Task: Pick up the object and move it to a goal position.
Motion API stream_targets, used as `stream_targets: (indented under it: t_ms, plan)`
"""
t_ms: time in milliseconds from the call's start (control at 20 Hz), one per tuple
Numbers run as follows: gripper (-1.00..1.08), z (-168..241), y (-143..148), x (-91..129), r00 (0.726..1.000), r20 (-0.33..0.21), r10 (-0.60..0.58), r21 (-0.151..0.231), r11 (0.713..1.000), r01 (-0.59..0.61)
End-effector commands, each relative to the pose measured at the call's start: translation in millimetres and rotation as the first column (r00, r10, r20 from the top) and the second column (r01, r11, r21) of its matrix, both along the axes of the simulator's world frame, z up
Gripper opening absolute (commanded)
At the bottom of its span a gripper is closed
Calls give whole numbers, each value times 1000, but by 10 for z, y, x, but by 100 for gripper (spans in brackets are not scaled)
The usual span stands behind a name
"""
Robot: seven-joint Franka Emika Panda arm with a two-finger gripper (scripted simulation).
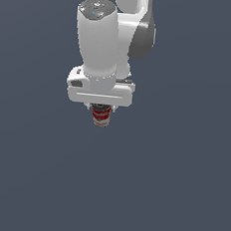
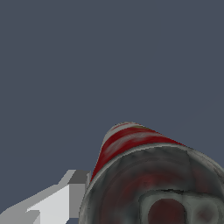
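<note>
The white arm reaches down from the upper part of the exterior view, its wide wrist block sitting square above the claw. The soup can hangs directly beneath that block, upright, with its top tucked up between the claw's 2 fingers and its red-and-white label showing below them. The fingers themselves are mostly hidden under the wrist block in this view; only pale stubs show on either side of the can's upper part, pressed close against it, so the claw is pinching the can.

The surface is a plain dark blue-grey field that fills both pictures. None of its edges or corners is in view, so the can's place relative to them cannot be told. No shadow or contact line shows under the can, and whether it rests on the surface or hangs clear of it cannot be told either.

In the wrist view the soup can is seen from very close, looking along its length: the dark, mottled metal lid fills the near part of the picture, with the red and white bands of the label running away behind it. 1 pale grey finger shows beside the lid, its tip right against the can's rim. The other finger is out of the picture.
</note>
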State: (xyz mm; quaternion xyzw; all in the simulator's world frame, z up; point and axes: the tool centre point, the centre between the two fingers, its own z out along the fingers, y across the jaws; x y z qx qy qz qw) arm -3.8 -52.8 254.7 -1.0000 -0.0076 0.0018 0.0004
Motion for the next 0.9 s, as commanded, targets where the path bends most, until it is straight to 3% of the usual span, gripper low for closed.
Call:
stream_targets:
  t_ms: [0, 850]
  plan:
    - [-100, 277, -84, 52, 1000, 3, 0, 0, 1000, 0]
    - [-100, 1628, -530, 349, 1000, 4, 0, -1, 1000, 0]
